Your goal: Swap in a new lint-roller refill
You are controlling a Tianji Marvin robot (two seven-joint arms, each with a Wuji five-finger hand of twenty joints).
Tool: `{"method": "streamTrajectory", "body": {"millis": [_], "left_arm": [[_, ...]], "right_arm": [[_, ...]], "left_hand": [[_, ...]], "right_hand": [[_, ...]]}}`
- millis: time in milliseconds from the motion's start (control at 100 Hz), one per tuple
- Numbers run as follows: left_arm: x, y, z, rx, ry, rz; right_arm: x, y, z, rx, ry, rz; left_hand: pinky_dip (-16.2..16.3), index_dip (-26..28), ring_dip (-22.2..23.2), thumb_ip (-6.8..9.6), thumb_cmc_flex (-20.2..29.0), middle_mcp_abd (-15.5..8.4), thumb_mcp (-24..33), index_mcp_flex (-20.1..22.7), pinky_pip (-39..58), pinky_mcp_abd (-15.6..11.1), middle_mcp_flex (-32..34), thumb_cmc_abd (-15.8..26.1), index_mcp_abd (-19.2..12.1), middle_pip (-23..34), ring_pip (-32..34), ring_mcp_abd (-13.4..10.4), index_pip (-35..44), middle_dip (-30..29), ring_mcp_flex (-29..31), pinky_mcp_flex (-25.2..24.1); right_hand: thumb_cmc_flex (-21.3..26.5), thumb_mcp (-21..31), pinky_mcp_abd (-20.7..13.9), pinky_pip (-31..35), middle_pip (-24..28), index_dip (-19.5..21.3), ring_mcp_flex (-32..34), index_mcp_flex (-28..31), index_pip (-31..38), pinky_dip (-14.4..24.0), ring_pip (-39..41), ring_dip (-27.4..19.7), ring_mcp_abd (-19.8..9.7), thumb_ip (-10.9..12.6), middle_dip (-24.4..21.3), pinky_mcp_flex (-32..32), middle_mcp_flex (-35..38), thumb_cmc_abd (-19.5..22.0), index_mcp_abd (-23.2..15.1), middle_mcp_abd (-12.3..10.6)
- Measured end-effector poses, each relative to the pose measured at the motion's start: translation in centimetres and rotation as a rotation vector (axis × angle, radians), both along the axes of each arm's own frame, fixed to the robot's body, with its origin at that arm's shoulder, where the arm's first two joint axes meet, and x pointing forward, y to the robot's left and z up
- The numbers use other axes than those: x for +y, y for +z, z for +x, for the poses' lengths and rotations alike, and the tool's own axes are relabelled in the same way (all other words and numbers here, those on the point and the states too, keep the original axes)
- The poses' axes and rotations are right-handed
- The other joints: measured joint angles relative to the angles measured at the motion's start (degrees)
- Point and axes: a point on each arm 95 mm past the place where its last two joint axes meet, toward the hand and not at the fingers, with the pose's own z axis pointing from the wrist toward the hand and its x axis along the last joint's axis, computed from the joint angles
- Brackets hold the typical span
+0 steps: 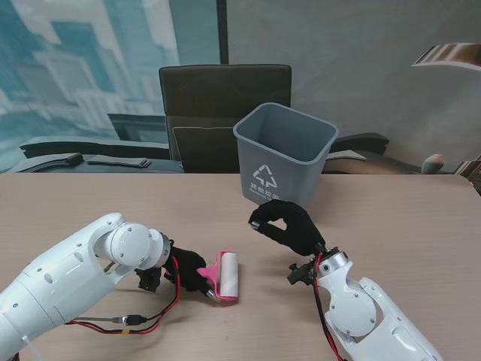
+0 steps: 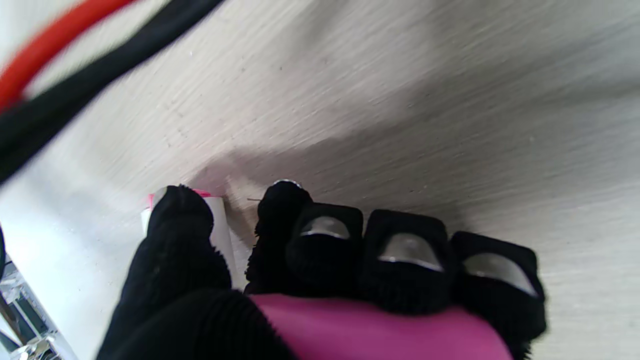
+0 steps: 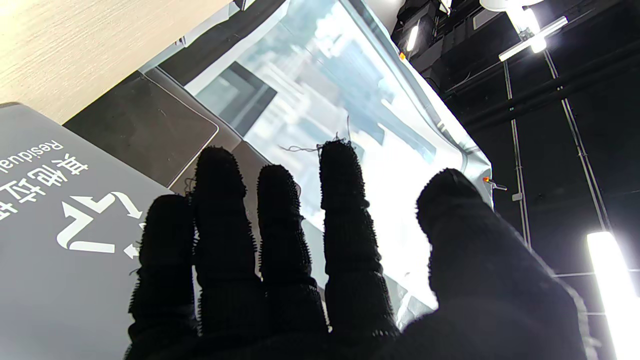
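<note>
Two robot hands, left robot hand (image 1: 189, 274) gripping pink lint roller (image 1: 224, 276), right robot hand (image 1: 289, 226) empty, fingers apart, grey bin (image 1: 284, 154) labelled "Residual".

Pink-handled lint roller (image 1: 226, 275), white roll, lies flat.

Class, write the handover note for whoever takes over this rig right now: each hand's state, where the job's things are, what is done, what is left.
Left hand: shut on the pink handle of the lint roller, which lies low on the table, white roll pointing to the right.
Right hand: raised in front of the grey bin, fingers loosely curled, holding nothing visible.
Done: roller is gripped. Whether an old refill already went into the bin cannot be told; its inside is hidden.
Left: no spare refill is in view; find one, strip the roll if used, fit the new one.
</note>
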Motion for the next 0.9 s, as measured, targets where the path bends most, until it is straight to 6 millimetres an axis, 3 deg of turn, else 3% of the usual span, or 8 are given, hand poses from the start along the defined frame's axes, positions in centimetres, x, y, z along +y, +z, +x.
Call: {"method": "streamTrajectory", "body": {"millis": [580, 790, 900], "left_arm": [[1.3, -0.5, 2.6, 0.041, -0.015, 0.140], [3.9, 0.7, 3.6, -0.041, 0.007, 0.223], [5.6, 1.0, 3.1, -0.089, 0.029, 0.266]], "right_arm": [[-0.1, -0.1, 0.1, 0.003, -0.005, 0.006], [-0.1, -0.1, 0.1, 0.006, -0.006, 0.006], [-0.2, -0.2, 0.2, 0.008, -0.007, 0.005]], "left_hand": [[-0.9, 0.0, 0.0, 0.00, 0.0, 0.2, 0.0, 0.0, 0.1, 0.5, 0.0, 0.0, 0.6, -1.4, 0.0, 0.2, -1.3, 0.0, 0.0, -0.1], [-1.0, 0.0, 0.0, 0.00, 0.0, 0.3, 0.0, 0.0, 0.1, 0.6, 0.0, 0.0, 0.6, -1.6, 0.0, 0.2, -1.3, 0.0, -0.1, -0.5], [-1.1, 0.0, 0.0, 0.00, 0.0, 0.3, 0.0, 0.0, 0.1, 0.6, 0.0, 0.0, 0.6, -1.6, 0.0, 0.2, -1.4, 0.0, -0.1, -0.5]], "right_hand": [[0.0, 0.0, 0.0, 0.0, 0.9, 0.0, 0.0, 1.6, 0.6, 0.0, 0.6, 0.0, 0.0, 0.0, 0.1, 0.1, 0.7, 0.0, 0.0, 0.0], [0.0, 0.0, 0.0, 0.0, 0.9, 0.0, 0.0, 1.6, 0.9, 0.0, 0.6, 0.4, 0.0, 0.0, 0.1, 0.1, 0.7, 0.0, 0.1, 0.0], [0.0, 0.0, 0.0, 0.0, 0.9, 0.0, 0.0, 1.6, 1.0, 0.0, 0.6, 0.4, 0.0, 0.0, 0.1, 0.1, 0.7, 0.0, 0.1, 0.0]]}}
